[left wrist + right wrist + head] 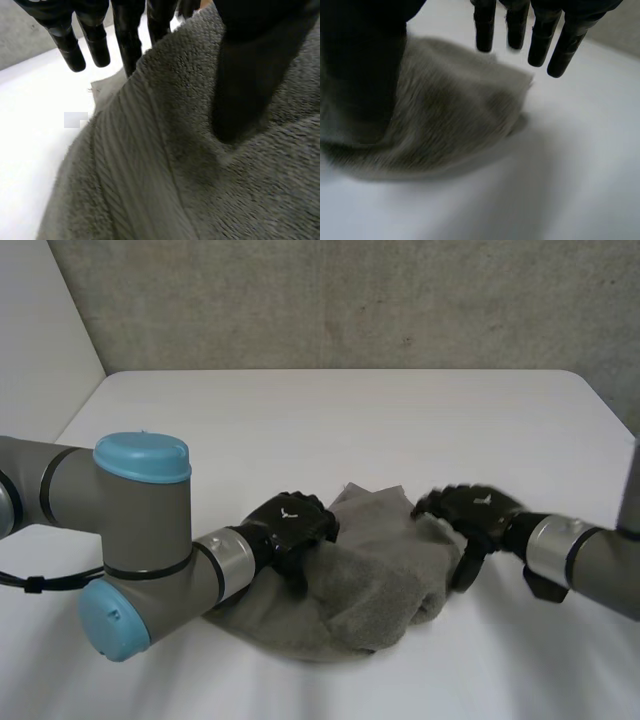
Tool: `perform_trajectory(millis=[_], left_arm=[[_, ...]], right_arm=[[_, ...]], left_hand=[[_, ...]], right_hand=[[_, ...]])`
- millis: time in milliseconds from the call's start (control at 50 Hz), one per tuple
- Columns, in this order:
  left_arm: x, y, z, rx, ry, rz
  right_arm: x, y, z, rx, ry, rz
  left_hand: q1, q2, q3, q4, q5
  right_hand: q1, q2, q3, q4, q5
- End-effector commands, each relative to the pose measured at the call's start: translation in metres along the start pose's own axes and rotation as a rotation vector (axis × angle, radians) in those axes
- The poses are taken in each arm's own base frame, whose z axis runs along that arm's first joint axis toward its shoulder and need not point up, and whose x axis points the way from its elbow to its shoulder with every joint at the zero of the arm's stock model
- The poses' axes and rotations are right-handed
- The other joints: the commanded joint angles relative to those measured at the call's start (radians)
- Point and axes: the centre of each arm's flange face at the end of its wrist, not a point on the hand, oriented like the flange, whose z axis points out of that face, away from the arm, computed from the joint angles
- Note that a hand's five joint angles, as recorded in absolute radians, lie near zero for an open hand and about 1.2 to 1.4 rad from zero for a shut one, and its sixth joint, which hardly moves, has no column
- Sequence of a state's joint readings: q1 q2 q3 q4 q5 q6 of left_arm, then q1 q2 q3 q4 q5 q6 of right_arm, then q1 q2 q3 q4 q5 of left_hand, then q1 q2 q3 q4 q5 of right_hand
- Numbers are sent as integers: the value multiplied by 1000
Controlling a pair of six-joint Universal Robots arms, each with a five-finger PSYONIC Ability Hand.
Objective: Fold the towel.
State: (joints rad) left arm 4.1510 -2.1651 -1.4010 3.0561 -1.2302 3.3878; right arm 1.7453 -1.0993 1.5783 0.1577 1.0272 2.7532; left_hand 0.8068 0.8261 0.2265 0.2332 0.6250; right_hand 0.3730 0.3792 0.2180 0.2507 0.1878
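Note:
A grey towel point(350, 580) lies bunched near the table's front edge. My left hand point(290, 530) rests on its left part. In the left wrist view a raised, ribbed fold of the towel point(165, 165) stands between the thumb point(245, 90), which lies on the pile, and the straight fingers point(90, 40) just past the fold's edge; the hand is open. My right hand point(470, 515) is at the towel's right end, open. Its straight fingers point(540, 35) hover above the towel point(450, 115) and its thumb point(365, 75) hangs in front of the cloth.
The white table point(350, 430) stretches bare behind the towel to a grey wall. My left arm's elbow point(140, 540) is low over the table's front left, and the right forearm point(580, 555) comes in from the right.

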Motion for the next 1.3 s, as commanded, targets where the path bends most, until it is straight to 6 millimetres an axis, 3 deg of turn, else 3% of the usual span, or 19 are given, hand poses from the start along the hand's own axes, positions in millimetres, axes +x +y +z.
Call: perform_trajectory(millis=[20, 40, 180, 300, 340, 440, 520, 560, 680, 700, 720, 740, 760, 780, 800, 820, 940, 1160, 1300], left_arm=[[4, -3, -20, -53, -8, -19], [3, -9, -27, -45, -21, -17], [-19, -38, -47, 50, -108, -5], [-39, -76, -53, 212, -207, 27], [-38, -82, -55, 243, -226, 32], [-25, -104, -83, 395, -311, 30], [-22, -100, -99, 449, -346, 44], [-20, -91, -105, 448, -355, 48], [-34, -35, -112, 314, -411, 21], [-37, -22, -112, 270, -415, 27], [-38, -10, -112, 229, -410, 38], [-38, -10, -112, 228, -410, 38], [-37, 0, -111, 193, -398, 48], [-37, 0, -111, 193, -398, 48], [-34, 7, -110, 163, -382, 59], [-32, 12, -111, 139, -371, 70], [-30, 11, -112, 117, -355, 68], [-42, -44, -112, 240, -374, 126], [-29, -46, -74, 194, -262, 138]], right_arm=[[-7, 19, 8, -81, -77, 66], [-8, 18, 6, -81, -87, 75], [-1, -17, -5, 48, -49, 21], [3, -75, -12, 265, -20, 36], [-10, -110, -34, 393, -28, 2], [-33, -132, -65, 517, -36, -78], [-52, -131, -79, 546, -64, -108], [-66, -115, -80, 503, -98, -110], [-87, -76, -75, 391, -175, -189], [-95, -64, -73, 355, -202, -227], [-105, -53, -70, 307, -238, -258], [-105, -53, -70, 307, -238, -258], [-113, -44, -66, 261, -271, -283], [-114, -44, -66, 261, -272, -284], [-116, -38, -64, 219, -283, -305], [-116, -37, -64, 189, -284, -313], [-98, -48, -65, 156, -204, -258], [-60, -56, -71, 155, -20, -121], [-41, -34, -69, 88, 29, -65]], left_hand=[[589, 570, -52, -59, 597], [589, 570, -52, -59, 597], [589, 570, -52, -59, 597], [589, 570, -52, -59, 597], [589, 570, -52, -59, 597], [589, 570, -52, -59, 597], [589, 570, -52, -59, 597], [589, 570, -52, -59, 597], [589, 570, -52, -59, 597], [589, 570, -52, -59, 597], [526, 507, -52, -59, 533], [525, 506, -52, -59, 533], [162, 143, -52, -59, 169], [158, 139, -52, -59, 166], [-286, -306, -52, -59, -279], [-619, -639, -52, -59, -612], [-623, -642, -52, -59, -615], [-623, -642, -52, -59, -615], [-593, -613, -52, -59, -586]], right_hand=[[775, 769, -44, -76, 785], [1021, 1015, -44, -76, 1031], [1023, 1017, -44, -76, 1034], [1023, 1017, -44, -76, 1034], [1023, 1017, -44, -76, 1034], [1023, 1017, -44, -76, 1034], [1023, 1017, -44, -76, 1034], [1023, 1017, -44, -76, 1034], [1023, 1017, -44, -76, 1034], [978, 972, -44, -76, 989], [608, 602, -44, -76, 619], [604, 598, -44, -76, 615], [46, 40, -44, -76, 57], [41, 35, -44, -76, 52], [-199, -205, -44, -76, -188], [-199, -205, -44, -76, -188], [-199, -205, -44, -76, -188], [-199, -205, -44, -76, -188], [-199, -205, -44, -76, -188]])
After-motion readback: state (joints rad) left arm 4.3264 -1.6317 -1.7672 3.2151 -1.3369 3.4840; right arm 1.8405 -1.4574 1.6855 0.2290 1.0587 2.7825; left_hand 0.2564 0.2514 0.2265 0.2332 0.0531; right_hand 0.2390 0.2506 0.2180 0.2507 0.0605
